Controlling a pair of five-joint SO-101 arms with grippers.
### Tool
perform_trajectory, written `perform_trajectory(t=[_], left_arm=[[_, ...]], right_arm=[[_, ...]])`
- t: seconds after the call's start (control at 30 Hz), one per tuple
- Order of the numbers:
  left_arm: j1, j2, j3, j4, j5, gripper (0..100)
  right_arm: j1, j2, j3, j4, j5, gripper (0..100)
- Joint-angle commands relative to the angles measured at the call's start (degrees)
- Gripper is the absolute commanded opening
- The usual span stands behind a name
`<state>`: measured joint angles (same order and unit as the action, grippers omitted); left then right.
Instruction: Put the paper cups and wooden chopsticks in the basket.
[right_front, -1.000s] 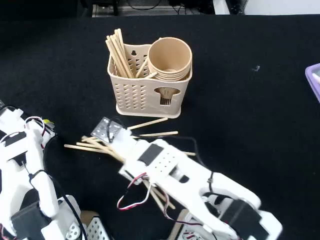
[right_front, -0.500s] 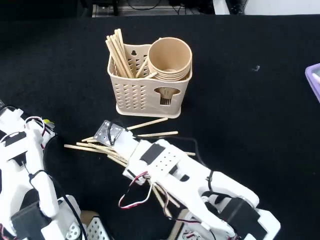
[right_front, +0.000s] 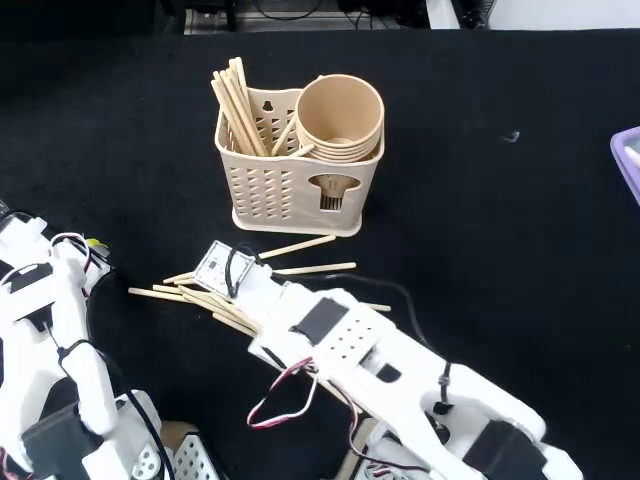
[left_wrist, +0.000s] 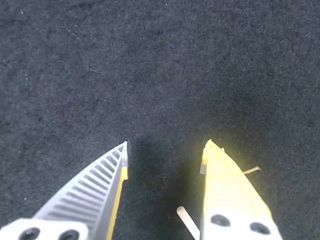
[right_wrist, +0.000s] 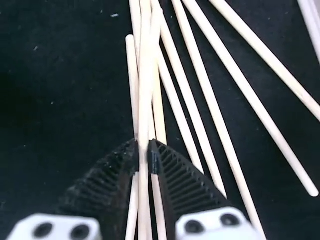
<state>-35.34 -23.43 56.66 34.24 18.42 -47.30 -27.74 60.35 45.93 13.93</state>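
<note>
1. One pale wooden chopstick (right_wrist: 145, 100) is pictured pinched between the pressed-together black jaws of the right pincer (right_wrist: 143, 150). It is held low over the loose heap of wooden chopsticks (right_front: 195, 298) on the black cloth surface (right_front: 500, 250). Neighbouring sticks are seen touching and crossing it, so several could be dragged along or scattered when it is lifted.
2. The stick is gripped along a narrow line only, so it could be swung round or let slip by its own length.
3. The beige perforated plastic basket (right_front: 290, 190) is already filled with the stacked paper cups (right_front: 340, 115) and a bundle of upright chopsticks (right_front: 238, 100). A tilted tip could be caught on the rim, or the light basket could be nudged over.
4. The left pincer (left_wrist: 165, 150) is shown spread over bare cloth with nothing pinched, and little risk is judged to come from it.
</note>
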Motion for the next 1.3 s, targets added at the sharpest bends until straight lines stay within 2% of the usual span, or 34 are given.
perform_trajectory(t=[0.0,0.2,0.77,0.93,1.1,1.27], left_arm=[[-0.3,-2.0,-0.5,-1.0,0.3,24],[-0.3,-2.0,-0.5,-1.0,0.3,24],[-0.1,-2.0,-0.6,-1.1,0.3,24],[-0.1,-2.0,-0.6,-1.1,0.3,24],[-0.1,-2.0,-0.6,-1.1,0.3,24],[-0.1,-2.0,-0.6,-1.1,0.3,24]], right_arm=[[-1.1,-2.7,-0.1,-1.0,0.4,1.3],[-1.1,-2.7,-0.1,-1.0,-4.3,13.7],[-3.7,-2.7,2.2,-5.5,-4.8,14.5],[-8.7,-2.5,2.4,-5.5,-4.8,14.6],[-8.2,3.6,0.4,-6.1,-4.8,20.5],[-8.2,11.3,-4.3,-6.2,-4.8,18.0]])
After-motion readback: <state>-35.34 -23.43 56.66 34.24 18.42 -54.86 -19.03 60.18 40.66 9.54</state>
